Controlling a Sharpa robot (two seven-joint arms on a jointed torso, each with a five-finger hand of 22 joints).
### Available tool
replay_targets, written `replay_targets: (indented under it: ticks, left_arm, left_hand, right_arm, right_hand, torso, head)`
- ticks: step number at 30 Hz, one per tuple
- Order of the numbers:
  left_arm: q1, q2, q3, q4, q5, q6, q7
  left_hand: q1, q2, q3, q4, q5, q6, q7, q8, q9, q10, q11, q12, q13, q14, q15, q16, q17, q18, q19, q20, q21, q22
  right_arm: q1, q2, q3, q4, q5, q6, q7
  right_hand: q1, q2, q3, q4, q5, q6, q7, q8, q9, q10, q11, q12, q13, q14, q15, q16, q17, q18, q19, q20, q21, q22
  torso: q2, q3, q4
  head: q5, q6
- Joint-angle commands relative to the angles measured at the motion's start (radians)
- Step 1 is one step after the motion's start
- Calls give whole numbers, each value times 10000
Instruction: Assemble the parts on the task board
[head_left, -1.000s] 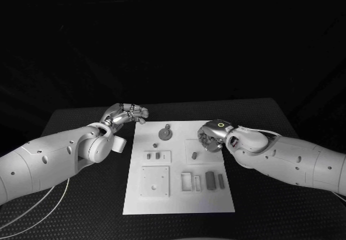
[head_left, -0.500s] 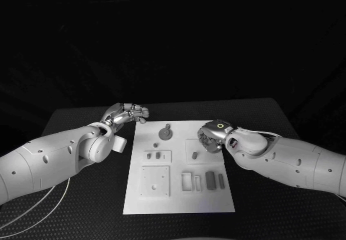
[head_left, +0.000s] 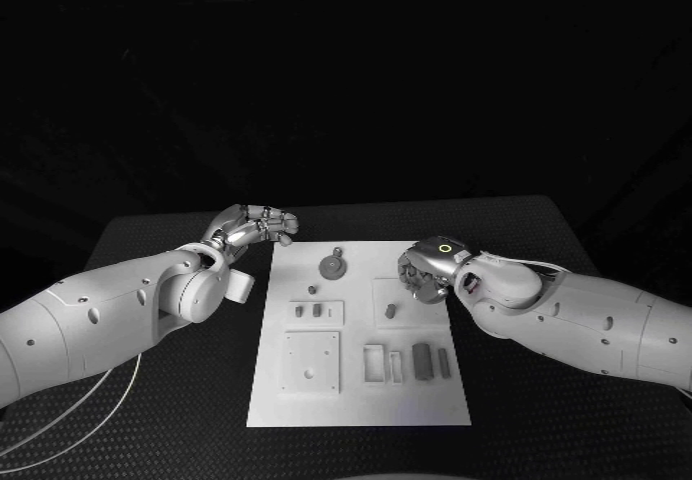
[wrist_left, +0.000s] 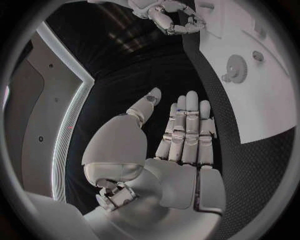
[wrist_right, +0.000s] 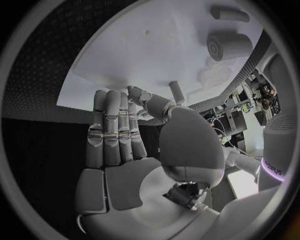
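Two silver hands are seen at the white task board (head_left: 361, 400). The right hand (head_left: 423, 272) is empty above the board's right side; a small peg stands on the board. The left hand (head_left: 254, 227) is held empty, fingers extended, beside the board's far left corner.

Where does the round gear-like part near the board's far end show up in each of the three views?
Head view: the gear part lies on the task board, between the two hands.
Left wrist view: it lies on the board beyond the left hand.
Right wrist view: I cannot pick it out for certain.
Shared landmark: the white task board.
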Motion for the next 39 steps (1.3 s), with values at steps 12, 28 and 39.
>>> replay_targets:
  ticks: [12,28,39]
  left_arm:
    - [7,17,7,-26,124,202,-33]
    - [10,52,6,-97,388,59,-14]
    - [16,232,8,-113,461,-226,94]
  left_hand:
    - [-42,89,-11,18,-76,-44,-10,5,-29,-89,79,-57,-35,54,25,-148,73,86,30,31,-124,24]
    - [-43,86,-18,18,-83,-47,-7,4,-33,-107,87,-55,-45,44,34,-190,107,81,18,39,-152,29]
    - [-32,70,-20,16,-85,-24,-16,18,-32,-80,74,-33,-44,47,38,-224,145,81,16,42,-173,38]
  right_arm:
    - [201,-313,329,564,585,205,100]
    - [202,150,402,1989,1148,115,280]
    - [154,954,-29,2005,327,-35,153]
  right_hand:
    - [-37,-87,60,36,7,70,15,44,25,58,11,17,47,69,-3,4,57,60,74,-17,71,116]
    - [-64,-44,59,18,18,61,21,12,43,47,15,-20,98,71,-7,-29,104,60,66,-19,67,131]
    - [-75,-10,45,-18,20,62,23,-6,60,51,13,-41,140,76,-14,-54,139,60,72,-23,71,142]
  torso:
    - [1,-2,-3]
    - [3,-12,-2]
    - [-12,-36,6]
  head:
    - [21,9]
    - [394,-11]
    - [661,-54]
